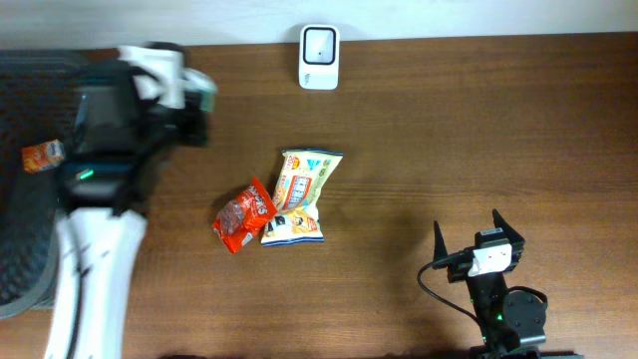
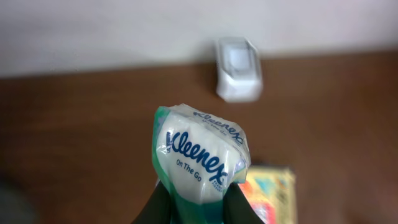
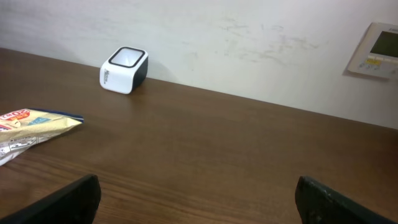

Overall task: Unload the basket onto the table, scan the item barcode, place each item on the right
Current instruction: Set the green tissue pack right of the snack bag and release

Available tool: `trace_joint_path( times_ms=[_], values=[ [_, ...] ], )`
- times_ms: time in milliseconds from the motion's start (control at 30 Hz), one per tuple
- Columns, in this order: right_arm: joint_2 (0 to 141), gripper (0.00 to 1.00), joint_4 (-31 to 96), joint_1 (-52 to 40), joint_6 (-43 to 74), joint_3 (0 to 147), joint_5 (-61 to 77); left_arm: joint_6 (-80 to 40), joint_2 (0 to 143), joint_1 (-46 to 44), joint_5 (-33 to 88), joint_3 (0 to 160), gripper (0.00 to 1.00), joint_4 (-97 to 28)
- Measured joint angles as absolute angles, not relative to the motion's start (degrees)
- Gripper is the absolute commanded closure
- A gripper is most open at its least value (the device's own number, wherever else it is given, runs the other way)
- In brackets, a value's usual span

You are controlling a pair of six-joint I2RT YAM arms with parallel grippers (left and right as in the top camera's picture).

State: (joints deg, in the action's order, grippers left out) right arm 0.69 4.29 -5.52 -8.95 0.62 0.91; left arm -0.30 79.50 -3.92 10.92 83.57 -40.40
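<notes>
While the left jaws are clenching the Kleenex pack [image 2: 198, 155] near the 10 o'clock edge of the worktop [image 1: 449, 130], your overhead view is giving you only a blur there. The wrist view is cutting off the pack's lower end, and its barcode is hiding from every view. The scanner [image 1: 319, 57] is sitting at 12 o'clock, well apart, with open wood lying between. The right jaws are gaping empty at 5 o'clock.

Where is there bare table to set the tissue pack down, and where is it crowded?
Widest bare wood: right half, between scanner, yellow snack bag and the open right fingers. Also a strip between scanner and the bags. Crowded: centre, where red packet touches the yellow bag.
</notes>
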Motion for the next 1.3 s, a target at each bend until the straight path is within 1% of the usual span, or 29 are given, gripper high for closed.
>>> trace_joint_path(
  times_ms=[67,133,267,300,333,400,533,567,633,700,767,833,900,1033,1167,1300],
  values=[
    [0.69,0.01,4.29,-5.52,-8.95,0.62,0.91,-0.30,83.72,-9.65,10.94,83.57,0.92,-41.58],
    [0.69,0.01,4.29,-5.52,-8.95,0.62,0.91,-0.30,87.24,-13.52,10.87,83.57,0.96,-41.91],
    [0.69,0.01,4.29,-5.52,-8.95,0.62,0.91,-0.30,95.02,-21.26,10.94,83.57,0.96,-41.71],
    [0.69,0.01,4.29,-5.52,-8.97,0.62,0.91,-0.30,96.66,-22.81,10.96,83.57,0.92,-41.60],
    [0.69,0.01,4.29,-5.52,-8.97,0.62,0.91,-0.30,98.48,-24.77,10.96,83.57,0.83,-41.60],
    [0.69,0.01,4.29,-5.52,-8.97,0.62,0.91,-0.36,101.12,-27.94,10.94,83.57,0.78,-41.63],
    [0.69,0.01,4.29,-5.52,-8.97,0.62,0.91,-0.84,103.77,-31.57,10.96,83.57,0.73,-41.56],
    [0.69,0.01,4.29,-5.52,-8.95,0.62,0.91,-0.73,104.53,-32.47,10.96,83.57,0.67,-41.56],
    [0.69,0.01,4.29,-5.52,-8.99,0.62,0.91,-0.99,105.65,-33.80,10.96,83.57,0.49,-41.54],
    [0.69,0.01,4.29,-5.52,-8.97,0.62,0.91,-0.82,106.13,-34.52,10.94,83.57,0.40,-41.12],
    [0.69,0.01,4.29,-5.52,-8.99,0.62,0.91,-1.23,106.30,-34.96,10.96,83.57,0.32,-40.23],
    [0.69,0.01,4.29,-5.52,-8.97,0.62,0.91,-1.23,106.30,-35.18,10.96,83.57,0.28,-38.65],
    [0.69,0.01,4.29,-5.52,-8.99,0.62,0.91,-1.15,106.30,-35.03,10.96,83.83,0.27,-37.98],
    [0.69,0.01,4.29,-5.52,-8.97,0.62,0.91,-1.15,106.54,-32.29,11.00,89.69,0.27,-41.45],
    [0.69,0.01,4.29,-5.52,-8.97,0.62,0.91,-1.13,106.54,-25.28,11.09,103.22,0.27,-47.48],
    [0.69,0.01,4.29,-5.52,-9.02,0.62,0.91,-1.15,106.54,-13.45,11.16,119.20,0.26,-53.43]
  ],
)
